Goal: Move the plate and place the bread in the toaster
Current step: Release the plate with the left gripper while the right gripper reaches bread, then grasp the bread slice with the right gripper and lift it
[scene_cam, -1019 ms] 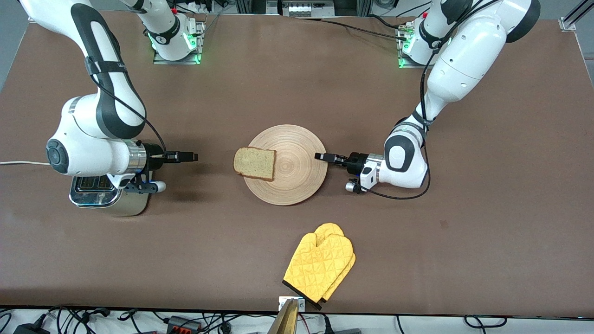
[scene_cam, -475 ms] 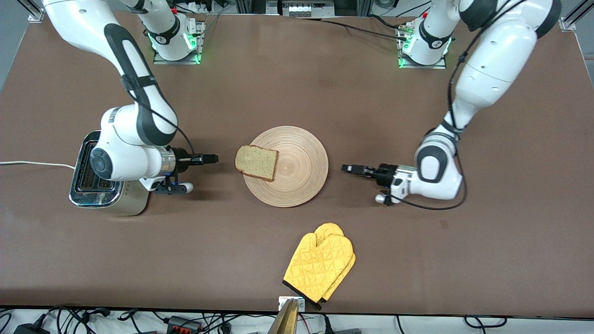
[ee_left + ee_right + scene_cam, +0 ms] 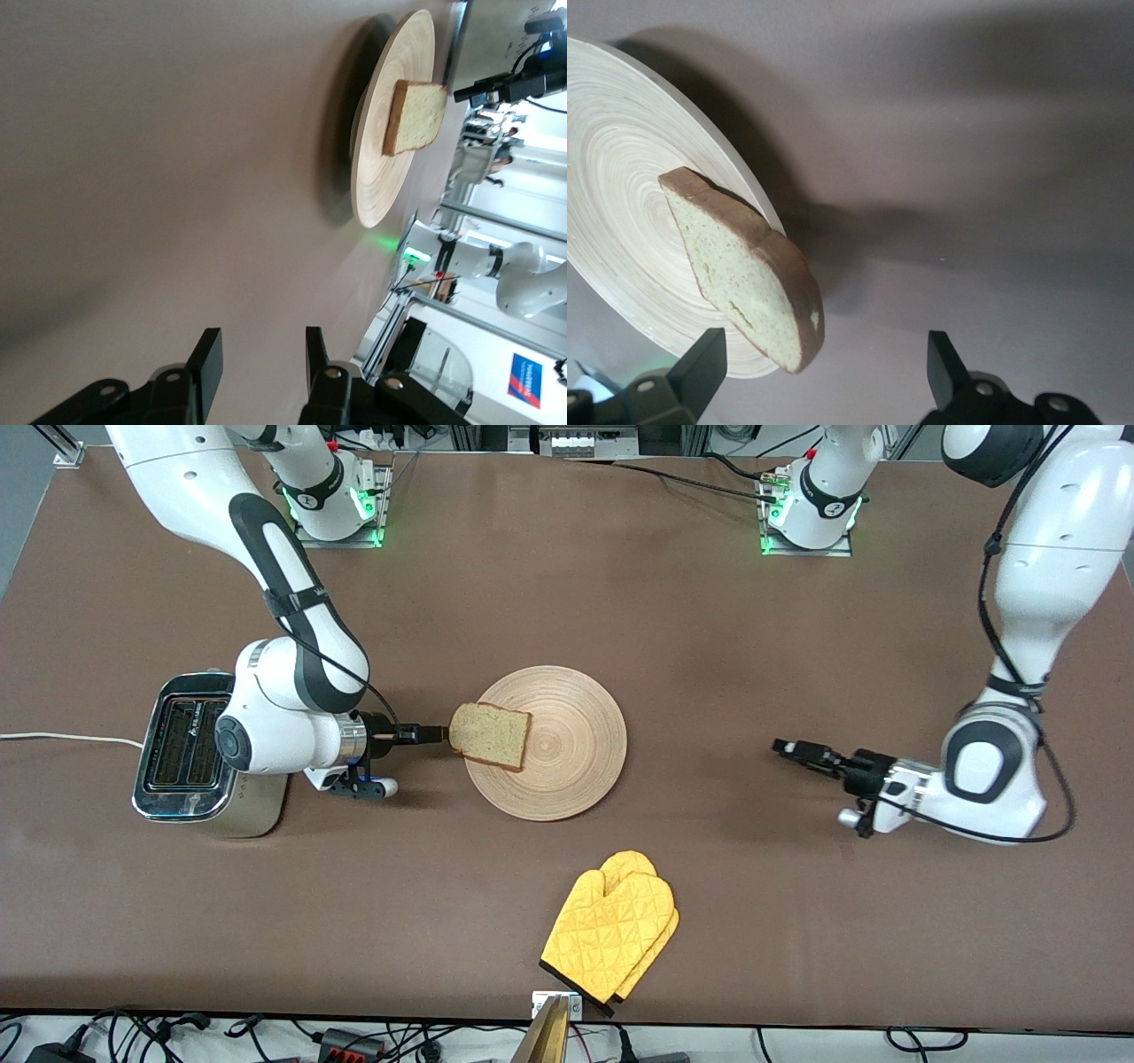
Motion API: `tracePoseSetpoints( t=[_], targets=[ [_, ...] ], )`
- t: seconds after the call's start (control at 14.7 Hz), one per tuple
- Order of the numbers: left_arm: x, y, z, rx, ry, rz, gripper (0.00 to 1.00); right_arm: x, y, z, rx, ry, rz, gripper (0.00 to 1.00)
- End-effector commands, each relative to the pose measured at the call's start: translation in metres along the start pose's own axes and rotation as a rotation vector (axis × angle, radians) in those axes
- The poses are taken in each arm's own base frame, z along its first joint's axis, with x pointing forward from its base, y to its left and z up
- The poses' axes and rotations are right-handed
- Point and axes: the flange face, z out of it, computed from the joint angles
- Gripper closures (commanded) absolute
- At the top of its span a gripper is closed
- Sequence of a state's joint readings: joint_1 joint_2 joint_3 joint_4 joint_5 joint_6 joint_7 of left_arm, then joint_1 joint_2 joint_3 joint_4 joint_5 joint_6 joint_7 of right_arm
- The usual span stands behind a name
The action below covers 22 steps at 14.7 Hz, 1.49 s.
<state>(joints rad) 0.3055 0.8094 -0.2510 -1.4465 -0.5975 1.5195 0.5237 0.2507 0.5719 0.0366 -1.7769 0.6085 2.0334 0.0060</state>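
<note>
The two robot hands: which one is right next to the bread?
The right gripper, coming from the toaster's end. Its open jaws sit at the bread's overhanging edge on the plate. The left gripper is well away over bare table.

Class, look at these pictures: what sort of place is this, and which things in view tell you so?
Most likely a robotics lab staged as a kitchen task: two robot arms bolted to a brown table, cables and power strips along its edge, and kitchen props, a toaster, a wooden plate with bread.
</note>
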Motion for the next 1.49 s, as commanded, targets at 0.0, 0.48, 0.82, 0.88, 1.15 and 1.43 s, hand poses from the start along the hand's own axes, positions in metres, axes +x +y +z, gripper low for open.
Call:
tracePoseSetpoints(
  t=[0.0,0.48,0.82,0.88,1.15,1.43],
  targets=[
    [-0.009,0.024,-0.042,0.075,-0.067,-0.016,0.55,-0.004,-0.016,0.016,0.033,0.004,0.011,0.0],
    [-0.044,0.132,-0.131,0.513,-0.11,-0.028,0.5,-0.005,-0.02,0.047,0.013,-0.011,0.011,0.05],
    [-0.076,0.241,-0.153,0.87,-0.021,-0.131,0.37,-0.007,-0.022,0.046,0.013,-0.012,0.047,0.66],
    [-0.084,0.25,-0.161,0.903,0.007,-0.156,0.27,-0.007,-0.022,0.046,0.013,-0.014,0.047,0.77],
    [-0.104,0.276,-0.174,0.95,0.048,-0.166,0.0,-0.005,-0.028,0.035,0.02,-0.007,0.054,1.0],
    [-0.097,0.276,-0.165,0.946,0.036,-0.157,0.0,-0.013,-0.06,-0.042,0.047,0.056,0.042,1.0]
  ],
)
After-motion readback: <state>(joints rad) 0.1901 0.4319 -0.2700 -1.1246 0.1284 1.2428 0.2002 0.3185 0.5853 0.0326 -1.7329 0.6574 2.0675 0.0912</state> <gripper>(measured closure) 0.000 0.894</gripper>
